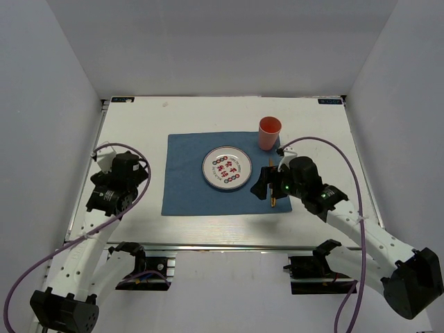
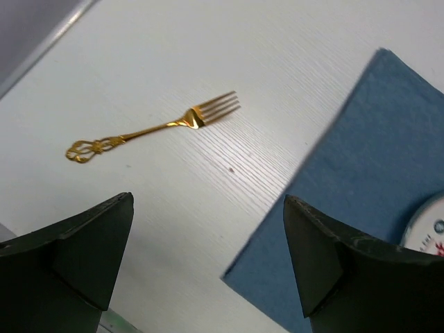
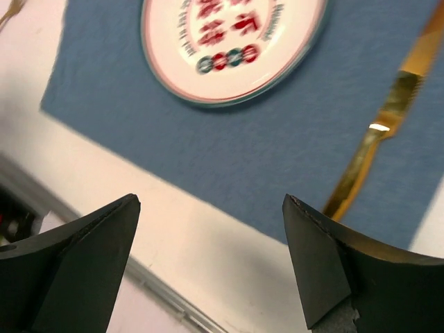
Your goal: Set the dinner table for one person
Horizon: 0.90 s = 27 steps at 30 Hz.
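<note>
The dinner table [image 1: 208,229] is white, with a blue placemat [image 1: 187,180] in its middle. A patterned plate [image 1: 226,168] lies on the mat and a red cup [image 1: 270,133] stands at the mat's far right corner. A gold knife [image 3: 388,118] lies on the mat right of the plate, its end [image 1: 272,201] showing below my right gripper [image 1: 263,182]. That gripper [image 3: 211,200] is open and empty, hovering over the mat's near edge. A gold fork [image 2: 152,128] lies on bare table left of the mat. My left gripper [image 2: 208,200] hangs open and empty near the fork.
A silver rail [image 1: 229,245] runs along the table's near edge, with both arm bases just below it. Grey walls close in the left, right and far sides. The left arm [image 1: 114,184] covers the fork in the top view.
</note>
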### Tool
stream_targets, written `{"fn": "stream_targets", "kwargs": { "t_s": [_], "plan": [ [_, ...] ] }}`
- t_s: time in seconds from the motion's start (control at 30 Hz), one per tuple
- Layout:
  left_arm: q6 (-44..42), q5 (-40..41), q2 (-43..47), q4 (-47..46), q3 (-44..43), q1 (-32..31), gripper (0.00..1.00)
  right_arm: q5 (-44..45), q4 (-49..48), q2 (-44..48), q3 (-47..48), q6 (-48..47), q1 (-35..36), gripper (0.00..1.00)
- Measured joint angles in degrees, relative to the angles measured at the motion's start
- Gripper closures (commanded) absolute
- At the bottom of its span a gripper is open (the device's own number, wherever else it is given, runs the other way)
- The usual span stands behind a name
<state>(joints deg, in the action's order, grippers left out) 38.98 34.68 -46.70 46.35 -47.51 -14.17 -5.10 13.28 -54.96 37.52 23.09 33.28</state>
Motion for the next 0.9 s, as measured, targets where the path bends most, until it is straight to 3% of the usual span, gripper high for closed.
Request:
{"fn": "stream_targets", "kwargs": {
  "t_s": [0.17,0.33,0.7,0.9],
  "plan": [
    [-1.9,5.6,-1.3,-1.8,0.5,2.5,0.02,-6.7,-3.0,1.2,-3.0,-0.6,1.0,0.11],
    [-7.3,6.5,-8.9,-5.1,0.9,6.2,0.02,-13.4,-7.4,1.3,-5.8,-0.7,1.4,0.11],
    [-20.1,-4.9,-31.6,-10.0,-1.8,13.5,0.02,-22.4,-12.6,1.0,-8.2,-1.0,1.4,0.11],
    [-25.8,-8.9,-36.8,-11.5,-2.9,17.9,0.02,-25.2,-13.9,0.5,-8.4,-1.0,1.4,0.11]
  ]
}}
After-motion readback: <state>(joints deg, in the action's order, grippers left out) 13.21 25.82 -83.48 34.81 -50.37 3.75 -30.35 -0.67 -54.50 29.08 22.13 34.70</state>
